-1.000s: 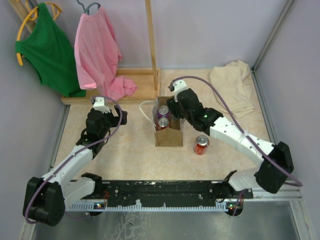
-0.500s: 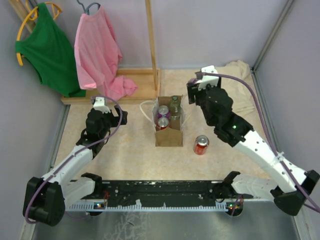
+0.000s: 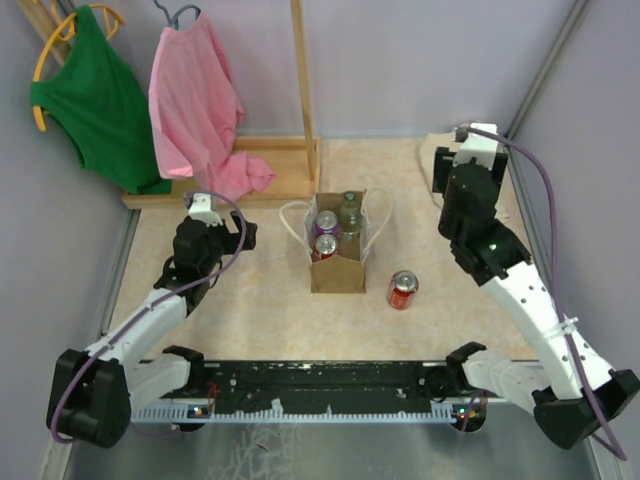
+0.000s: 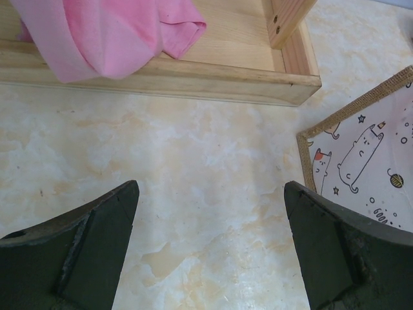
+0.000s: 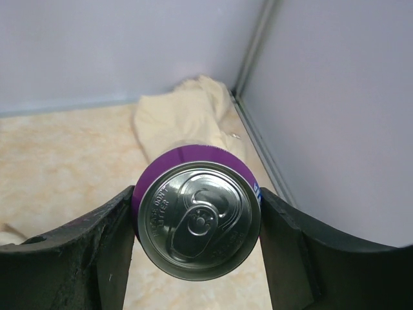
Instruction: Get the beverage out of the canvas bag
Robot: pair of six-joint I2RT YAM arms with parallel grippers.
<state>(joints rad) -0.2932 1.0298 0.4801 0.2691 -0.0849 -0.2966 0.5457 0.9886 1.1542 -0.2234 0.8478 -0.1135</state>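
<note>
Canvas bag (image 3: 338, 272), mid worktop (image 3: 250, 300), holds 2 cans (image 3: 326, 233) & a green bottle (image 3: 349, 212); red can (image 3: 402, 289) stands just right of it. Right pincer (image 5: 197, 216) clamps a purple can (image 5: 193, 227), arm raised far right of bag. Left pincer (image 4: 211, 194) spread wide, empty, left of bag

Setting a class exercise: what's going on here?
The right gripper holds a purple can, raised near the beige cloth. The left gripper hangs open above the table, left of the canvas bag. Two more cans and a bottle sit in the bag; a red can sits on the table beside it.
</note>
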